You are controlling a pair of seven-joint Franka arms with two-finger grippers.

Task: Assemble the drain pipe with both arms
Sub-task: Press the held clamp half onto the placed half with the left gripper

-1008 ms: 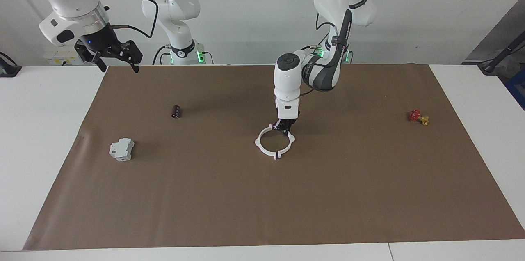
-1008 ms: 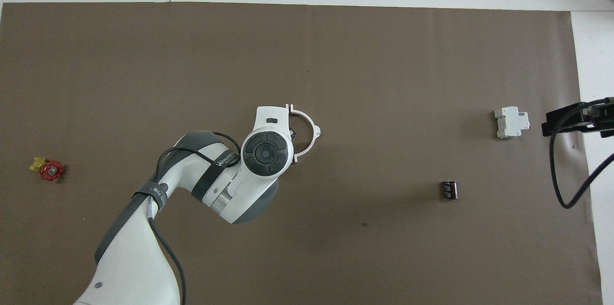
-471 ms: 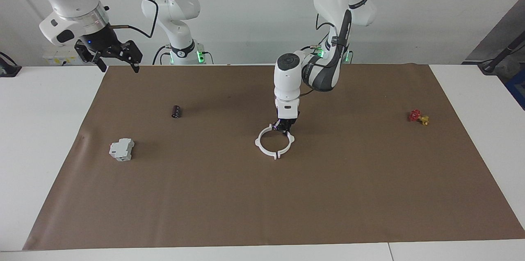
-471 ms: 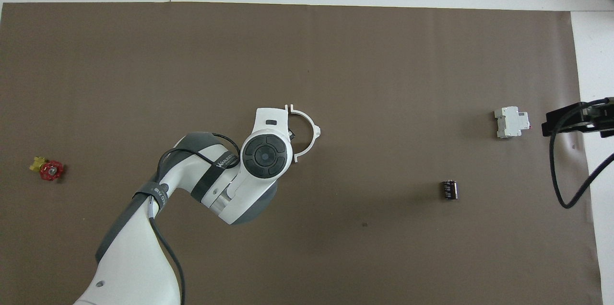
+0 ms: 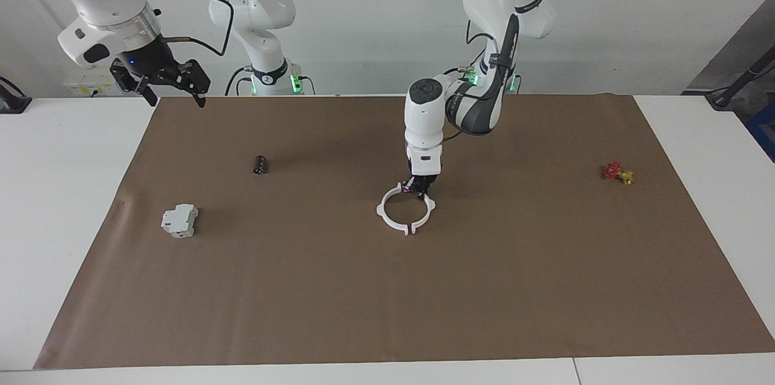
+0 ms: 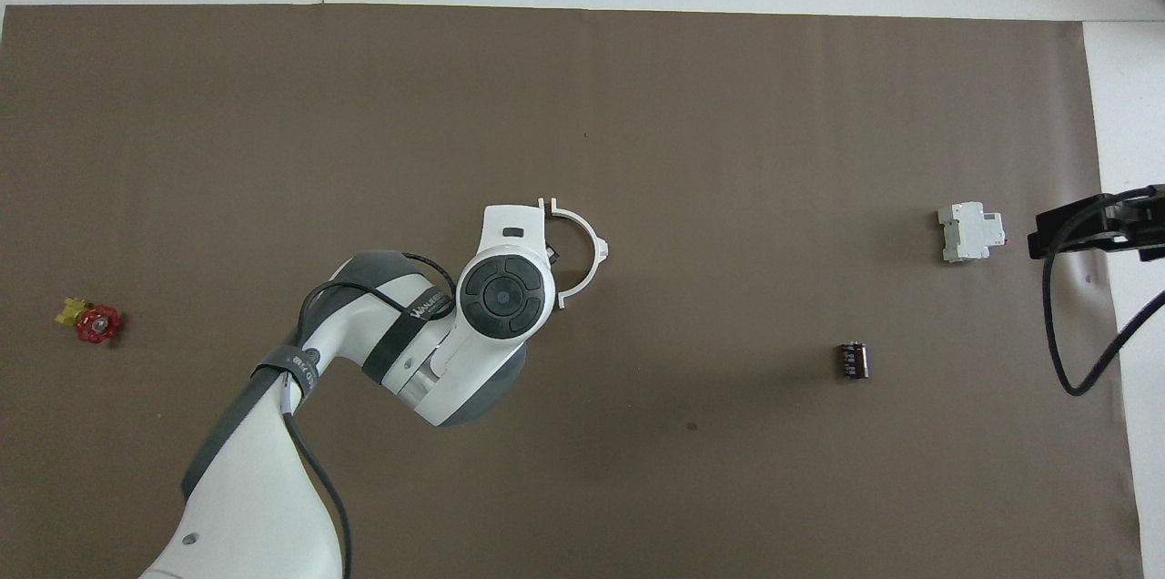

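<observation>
The drain pipe (image 5: 409, 229) shows as one white ring with small tabs, at the middle of the brown mat (image 5: 387, 300). My left gripper (image 5: 419, 190) points straight down and is shut on the ring's arc that lies nearer to the robots. I cannot tell whether the ring rests on the mat or hangs just above it. In the overhead view the left wrist covers half of the drain pipe (image 6: 596, 242) and most of the left gripper (image 6: 552, 253). My right gripper (image 5: 169, 83) waits open and raised over the mat's edge at the right arm's end, also seen as right gripper (image 6: 1083, 228).
A grey-white boxy block (image 5: 180, 220) lies toward the right arm's end, with a small dark cylinder (image 5: 260, 164) nearer to the robots. A red-and-yellow valve (image 5: 617, 172) sits toward the left arm's end. White table (image 5: 60, 221) borders the mat.
The left hand has stayed still with the ring in its grip. The right arm has not moved.
</observation>
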